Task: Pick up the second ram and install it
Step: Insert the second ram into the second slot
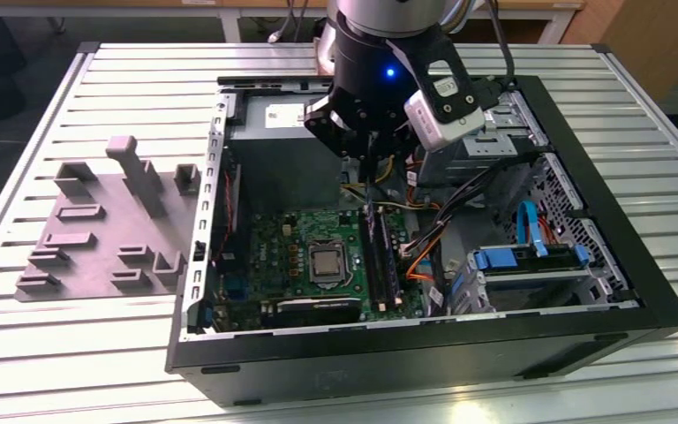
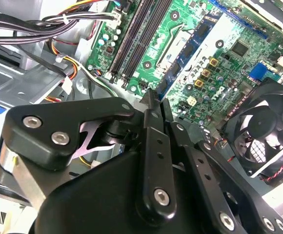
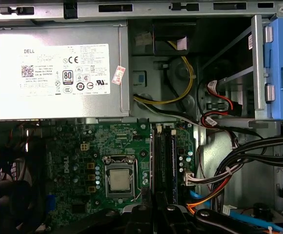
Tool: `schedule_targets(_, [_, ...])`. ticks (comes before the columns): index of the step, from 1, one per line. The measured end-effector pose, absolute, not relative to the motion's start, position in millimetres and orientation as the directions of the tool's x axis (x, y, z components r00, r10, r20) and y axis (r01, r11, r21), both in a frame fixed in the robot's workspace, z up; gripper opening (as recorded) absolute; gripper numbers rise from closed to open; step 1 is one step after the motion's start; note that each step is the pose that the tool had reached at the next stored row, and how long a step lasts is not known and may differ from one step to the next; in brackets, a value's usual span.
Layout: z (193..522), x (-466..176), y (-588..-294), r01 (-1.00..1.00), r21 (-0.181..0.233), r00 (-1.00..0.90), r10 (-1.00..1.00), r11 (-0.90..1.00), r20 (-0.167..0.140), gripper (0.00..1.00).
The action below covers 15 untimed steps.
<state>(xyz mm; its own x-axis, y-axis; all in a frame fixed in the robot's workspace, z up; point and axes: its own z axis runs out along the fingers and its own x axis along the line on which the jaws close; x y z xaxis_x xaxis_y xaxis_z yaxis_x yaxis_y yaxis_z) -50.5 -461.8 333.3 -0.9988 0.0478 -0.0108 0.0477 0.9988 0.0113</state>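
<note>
My gripper [image 1: 369, 163] hangs inside the open computer case [image 1: 433, 353], above the far end of the motherboard's long black slots [image 1: 383, 261]. Its fingers [image 2: 151, 122] are pressed together on a thin blue-green stick, the second ram [image 2: 180, 66]. The stick runs edge-on away from the fingertips, roughly parallel to the slots [image 2: 134, 39]. In the exterior view the ram [image 1: 370, 190] shows as a narrow dark strip hanging below the fingers, a little above the board. The slots [image 3: 163, 156] also appear in the first wrist view, just beyond the gripper [image 3: 156, 202].
A silver power supply [image 3: 58, 68] fills the case's far end. Cable bundles [image 1: 433, 238] run beside the slots, and the CPU socket [image 1: 325, 262] lies on their other side. A blue drive bay [image 1: 528, 261] stands at the exterior view's right. A fan [image 2: 263, 131] sits nearby. A grey fixture plate [image 1: 103, 221] lies outside the case.
</note>
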Motion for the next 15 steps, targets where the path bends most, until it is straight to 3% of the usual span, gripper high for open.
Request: schedule_targets(15, [336.0,-50.5,-461.8,0.048,0.011,-0.999,0.048,0.999,-0.011,0.14])
